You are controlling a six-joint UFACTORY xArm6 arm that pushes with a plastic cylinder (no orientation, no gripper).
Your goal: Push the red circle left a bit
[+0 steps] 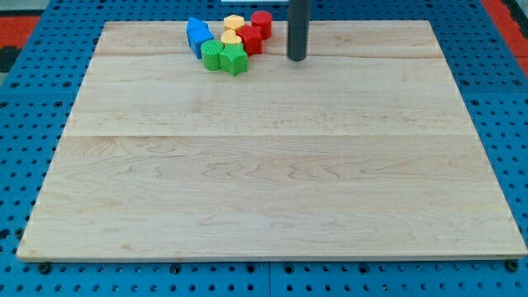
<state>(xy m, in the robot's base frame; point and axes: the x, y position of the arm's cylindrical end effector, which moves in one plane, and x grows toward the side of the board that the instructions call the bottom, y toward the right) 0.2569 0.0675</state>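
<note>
The red circle (pixel 261 23) is a short red cylinder near the board's top edge, at the right end of a tight cluster of blocks. My tip (pixel 297 58) is the lower end of the dark rod, just to the right of the red circle and slightly below it, apart from it by a small gap. Left of the red circle sit a yellow hexagon (pixel 234 23), a yellow block (pixel 232 38) and a second red block (pixel 251 40).
The cluster also holds a blue block (pixel 198 35) at its left, a green circle (pixel 213 55) and a green block (pixel 234 59) at its lower side. The wooden board (pixel 272 165) lies on a blue pegboard (pixel 33 124).
</note>
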